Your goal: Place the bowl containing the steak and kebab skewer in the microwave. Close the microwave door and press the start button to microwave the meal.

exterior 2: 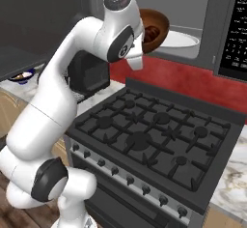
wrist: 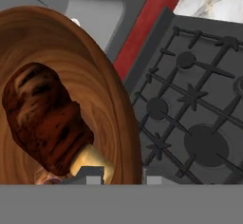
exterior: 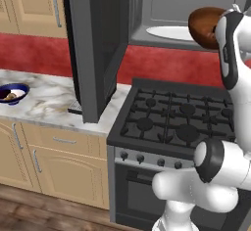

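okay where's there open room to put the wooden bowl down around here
Free: the white plate inside the microwave, just behind the bowl; marble counter between the blue-rimmed bowl and the open microwave door. The stove grates are bare but uneven.

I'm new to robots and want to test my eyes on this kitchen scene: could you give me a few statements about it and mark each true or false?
1. The wooden bowl is held up near the microwave opening. True.
2. The microwave door is shut. False: it stands swung open.
3. The bowl is empty. False: dark reddish-brown food lies in it.
4. A blue-rimmed bowl sits on the marble counter. True.
5. A pot sits on the stove. False: its burners are bare.
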Controlling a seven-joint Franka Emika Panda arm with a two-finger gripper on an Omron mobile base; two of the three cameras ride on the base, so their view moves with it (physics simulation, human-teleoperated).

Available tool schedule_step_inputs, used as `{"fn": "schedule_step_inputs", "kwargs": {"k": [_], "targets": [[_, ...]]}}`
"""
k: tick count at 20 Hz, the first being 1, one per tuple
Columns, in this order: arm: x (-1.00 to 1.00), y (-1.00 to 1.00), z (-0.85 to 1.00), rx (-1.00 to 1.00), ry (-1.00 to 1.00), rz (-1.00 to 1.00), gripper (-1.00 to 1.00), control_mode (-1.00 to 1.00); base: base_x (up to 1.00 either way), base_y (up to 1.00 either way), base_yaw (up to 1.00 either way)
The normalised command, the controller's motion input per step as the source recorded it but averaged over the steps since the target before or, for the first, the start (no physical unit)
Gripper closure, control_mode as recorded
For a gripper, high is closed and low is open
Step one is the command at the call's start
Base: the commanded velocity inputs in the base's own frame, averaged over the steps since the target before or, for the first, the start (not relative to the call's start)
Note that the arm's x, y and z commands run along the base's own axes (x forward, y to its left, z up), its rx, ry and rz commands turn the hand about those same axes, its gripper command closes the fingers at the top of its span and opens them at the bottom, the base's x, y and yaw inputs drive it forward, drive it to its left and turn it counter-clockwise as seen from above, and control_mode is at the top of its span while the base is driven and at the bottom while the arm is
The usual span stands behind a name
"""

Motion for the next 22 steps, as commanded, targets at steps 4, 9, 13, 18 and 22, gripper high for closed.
{"fn": "schedule_step_inputs", "kwargs": {"k": [4, 9, 13, 18, 22], "targets": [[0.72, -0.13, -0.01, 0.00, 0.00, -0.07, 1.00, -1.00, 0.00, 0.00, 0.00], [0.69, -0.14, 0.00, 0.00, 0.00, -0.07, 1.00, -1.00, 0.00, 0.00, 0.00], [0.65, -0.05, 0.00, 0.00, 0.00, -0.05, 1.00, -1.00, 0.00, 0.00, 0.00], [0.57, -0.15, 0.00, 0.00, 0.00, -0.02, 1.00, -1.00, 0.00, 0.00, 0.00], [0.55, -0.24, 0.00, 0.00, 0.00, -0.01, 1.00, -1.00, 0.00, 0.00, 0.00]]}}
